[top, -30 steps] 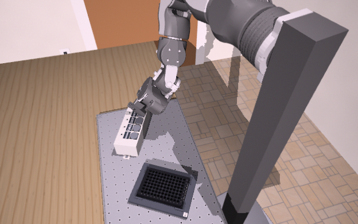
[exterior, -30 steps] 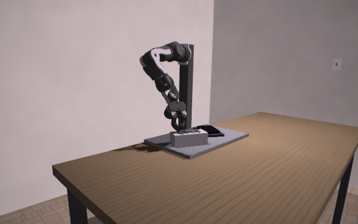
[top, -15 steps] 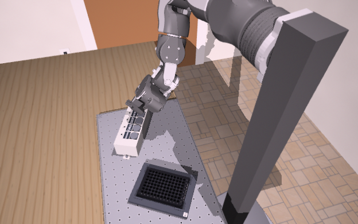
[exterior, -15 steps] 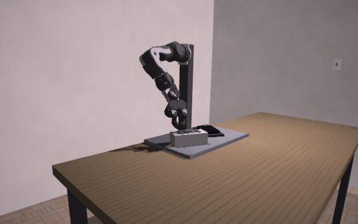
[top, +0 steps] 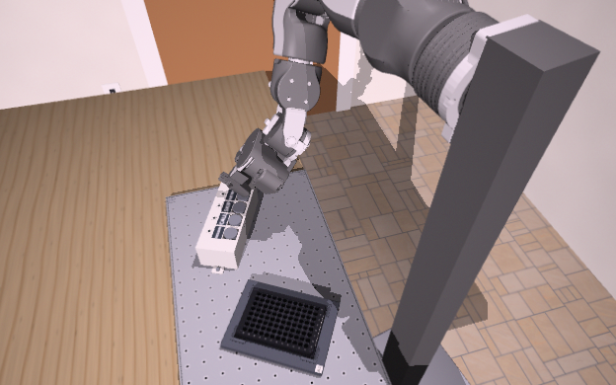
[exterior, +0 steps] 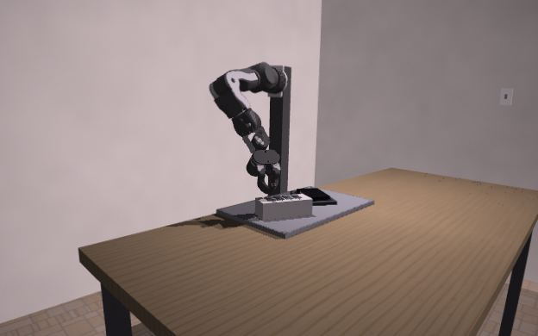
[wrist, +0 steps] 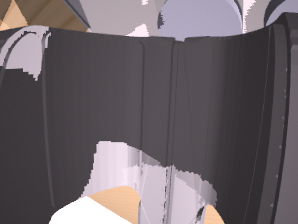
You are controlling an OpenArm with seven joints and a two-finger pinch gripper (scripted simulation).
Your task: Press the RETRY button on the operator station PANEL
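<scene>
Pincer (top: 231,187) fully closed, empty, over PANEL's (top: 223,232) far end.

White PANEL (top: 218,244); black plate C15 (top: 282,322); grey dotted baseplate (top: 197,306); striped wooden table (top: 84,207).

Beneath the claw (top: 231,188) you see a matt white plastic-looking panel (top: 209,247) on a perforated matt grey metal-looking breadboard (top: 197,306); beyond, grained wood tabletop (top: 84,197).

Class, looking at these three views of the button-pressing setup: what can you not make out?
- Button names on the PANEL: too small, top and exterior views.
- The far-end button: covered by the shut gripper, top view.
- Any lit lamp: too small.
- Wrist view: the gripper's own body fills it.
</scene>
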